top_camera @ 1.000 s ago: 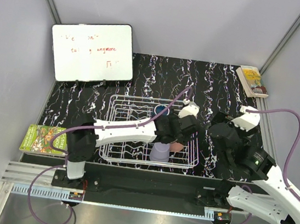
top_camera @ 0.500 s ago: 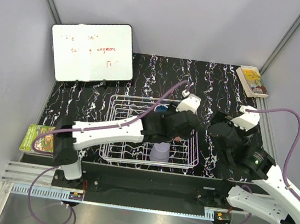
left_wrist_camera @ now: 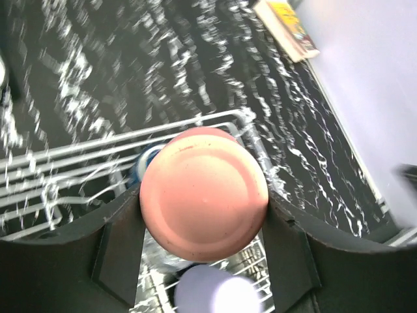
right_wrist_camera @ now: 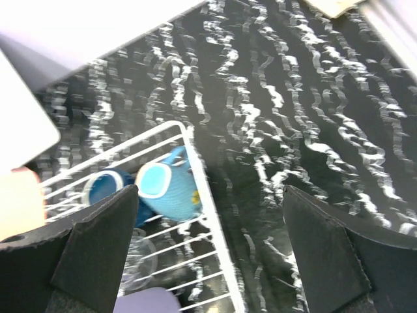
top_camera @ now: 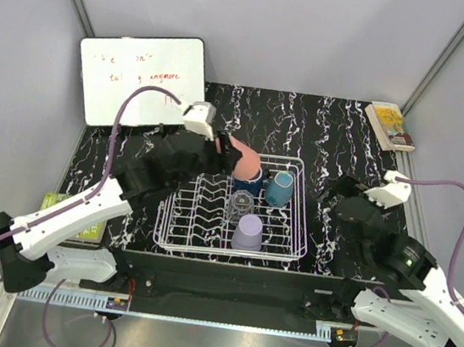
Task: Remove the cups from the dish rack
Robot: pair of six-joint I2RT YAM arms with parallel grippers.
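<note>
Rack (top_camera: 301, 234) of white wire sits mid-worktop (top_camera: 332, 127), its long sides running left to right. The left end effector (left_wrist_camera: 203, 202) is clamped on the pink cup (left_wrist_camera: 204, 186), one finger on each side. It holds the cup tilted in the air above the rack's far edge. In the wrist view one round end of the cup faces the camera.

Four cups are in the rack:
- The teal cup (top_camera: 280, 188) leans at the far right corner.
- The blue cup (top_camera: 248, 186) is just left of the teal one, partly hidden under the pink cup.
- The glass (top_camera: 240, 203) stands just nearer than the blue cup.
- The lavender cup (top_camera: 248, 231) sits by the near edge.

The right end effector (right_wrist_camera: 208, 195) hangs over bare worktop just right of the rack. Its fingers are spread wide and hold nothing.
</note>
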